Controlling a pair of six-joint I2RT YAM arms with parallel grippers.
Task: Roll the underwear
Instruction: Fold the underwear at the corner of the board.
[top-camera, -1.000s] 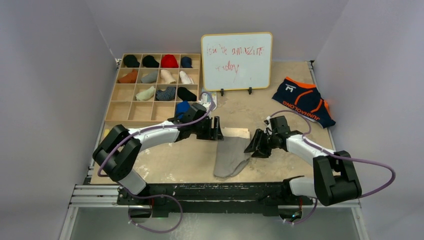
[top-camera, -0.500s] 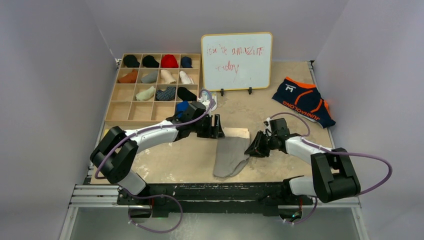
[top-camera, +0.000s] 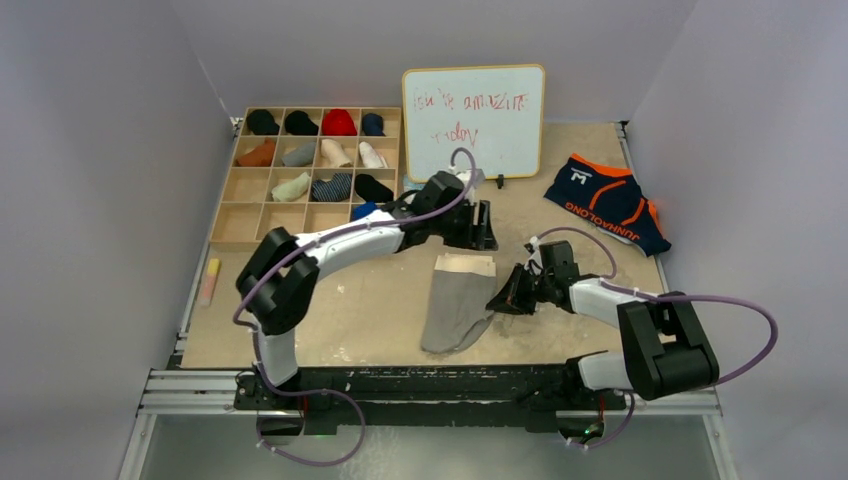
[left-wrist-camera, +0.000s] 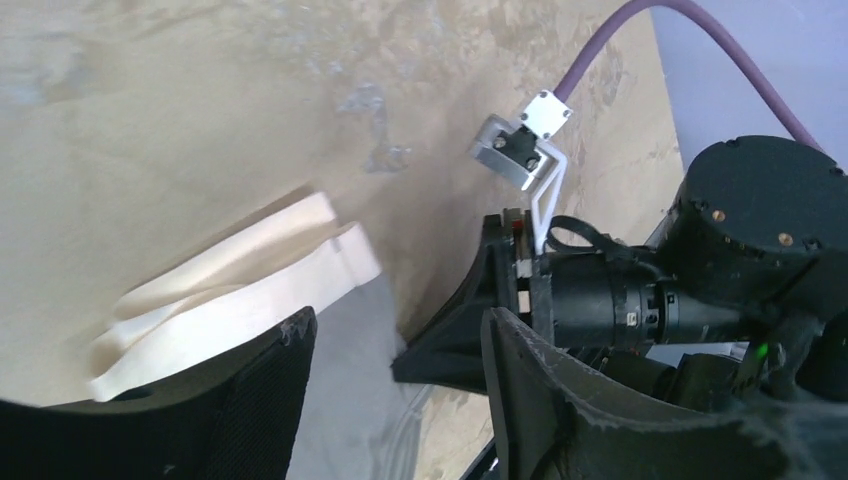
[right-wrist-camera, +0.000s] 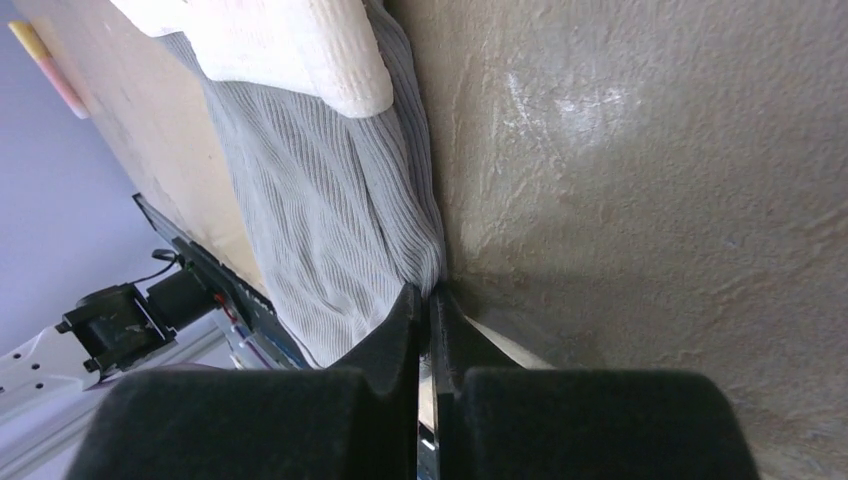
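Note:
The grey underwear lies folded into a long strip in the middle of the table, its white waistband at the far end. My right gripper is down at the strip's right edge. In the right wrist view it is shut, pinching the edge of the ribbed grey fabric. My left gripper hovers beyond the waistband, open and empty. In the left wrist view it looks down on the waistband. The navy underwear with orange trim lies spread at the far right.
A wooden compartment tray holding several rolled garments stands at the far left. A whiteboard stands at the back, just behind my left gripper. A pink and yellow marker lies by the table's left edge.
My left gripper lifted off the waistband and moved right and away, toward the whiteboard. My right gripper closed on the grey strip's right edge.

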